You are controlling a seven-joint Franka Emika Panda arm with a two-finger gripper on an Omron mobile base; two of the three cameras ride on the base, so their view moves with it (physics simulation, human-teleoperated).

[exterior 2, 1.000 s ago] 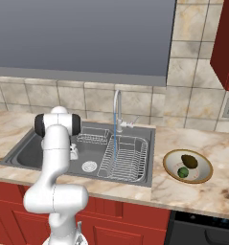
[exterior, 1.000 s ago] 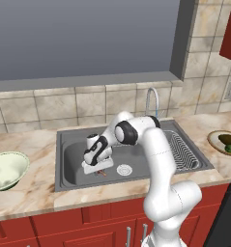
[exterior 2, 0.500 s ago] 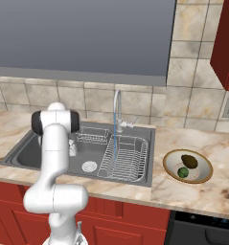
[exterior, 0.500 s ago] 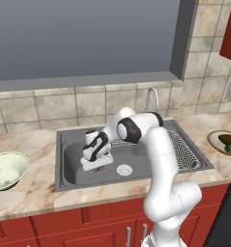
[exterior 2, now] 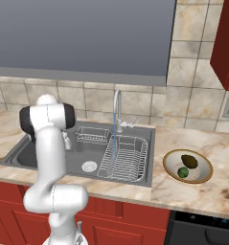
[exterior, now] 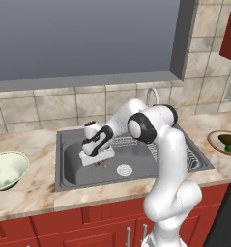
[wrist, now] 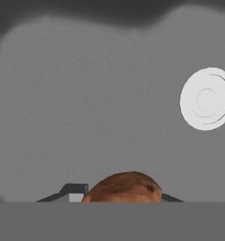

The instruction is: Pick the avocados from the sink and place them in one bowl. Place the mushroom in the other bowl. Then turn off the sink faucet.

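Both avocados (exterior 2: 188,165) already lie in the shallow tan bowl (exterior 2: 169,159) on the counter right of the sink (exterior: 71,166). The gripper (exterior: 101,163), low in the basin, is clamped on the reddish-brown mushroom (wrist: 124,188). The green-cream bowl (exterior: 6,171) awaits it, and the faucet (exterior 2: 117,115) seemingly runs on.

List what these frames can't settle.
- Mushroom: hand view's bottom edge cuts off its stem and the end effector contact.
- Mushroom in left base view: too small, under the hand.
- Faucet lever: hidden by the arm in left base view.
- Green bowl: cut by left edge.
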